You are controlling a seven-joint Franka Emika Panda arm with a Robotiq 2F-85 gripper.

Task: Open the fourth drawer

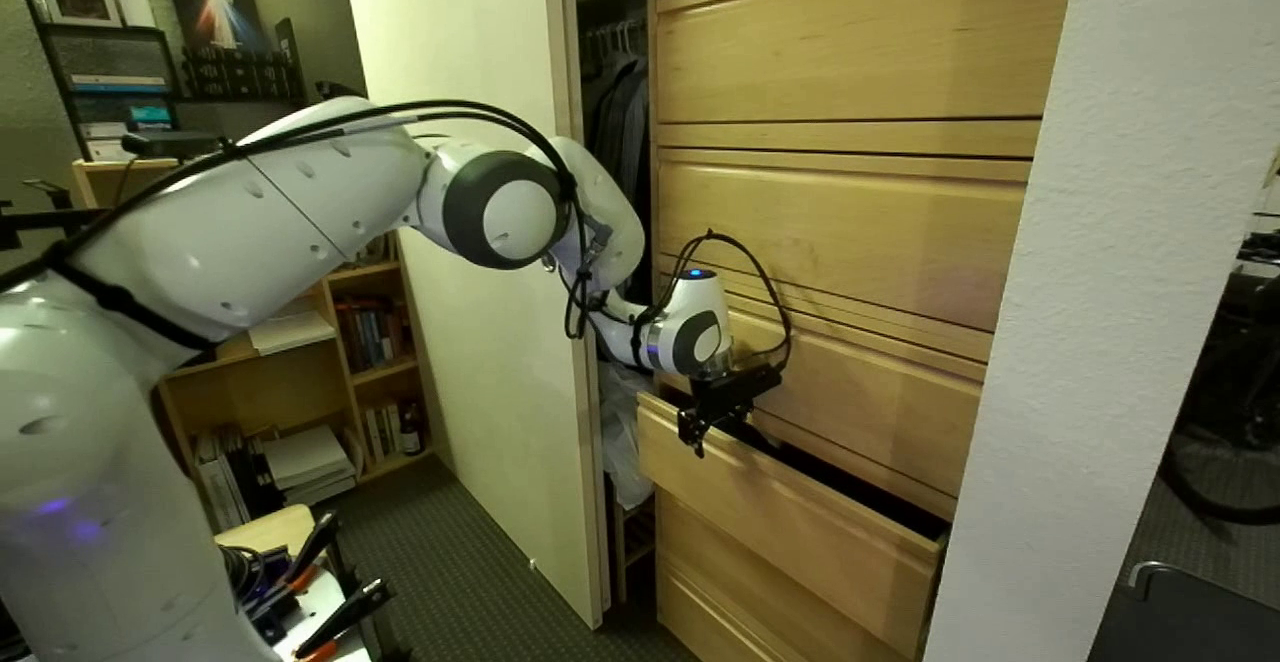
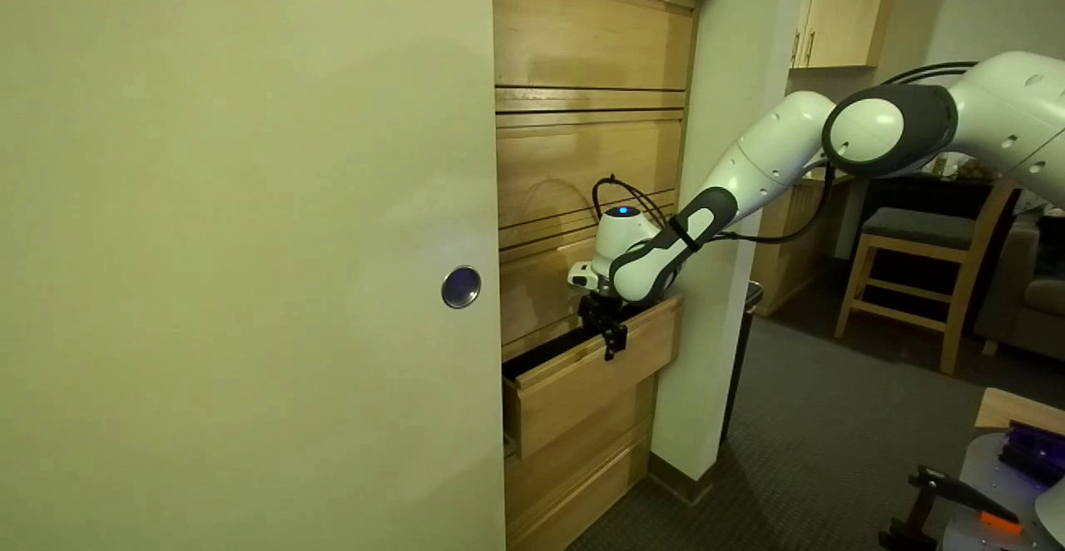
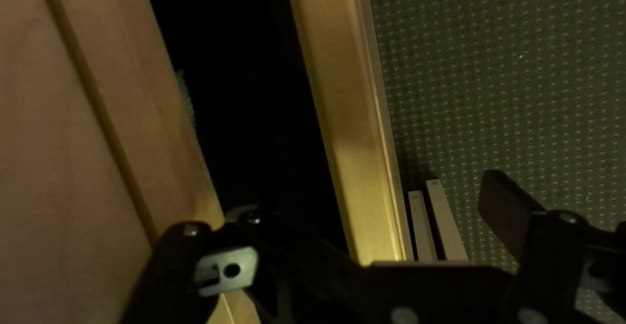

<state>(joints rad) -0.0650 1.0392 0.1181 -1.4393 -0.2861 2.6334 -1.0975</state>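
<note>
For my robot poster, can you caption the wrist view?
An open claw straddles the front edge of a partly open wooden drawer, speckled carpet below.

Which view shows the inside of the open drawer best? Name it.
The wrist view: it looks down into the drawer, though the inside is mostly black. Both exterior views show just a dark slit of it, partly hidden by the gripper.

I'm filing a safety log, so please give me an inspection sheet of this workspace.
Surface: dark speckled carpet.
Job's things: fourth drawer partly open, no handle seen, contents too dark to tell.
Clutter: black-and-orange clamps beside the robot arm.
Gripper: open, fingers astride the drawer's front panel; contact can't be told.
Cables: black cables run along the arm, looping above the gripper.
Surroundings: closet door, bookcase, wooden chair.
</note>
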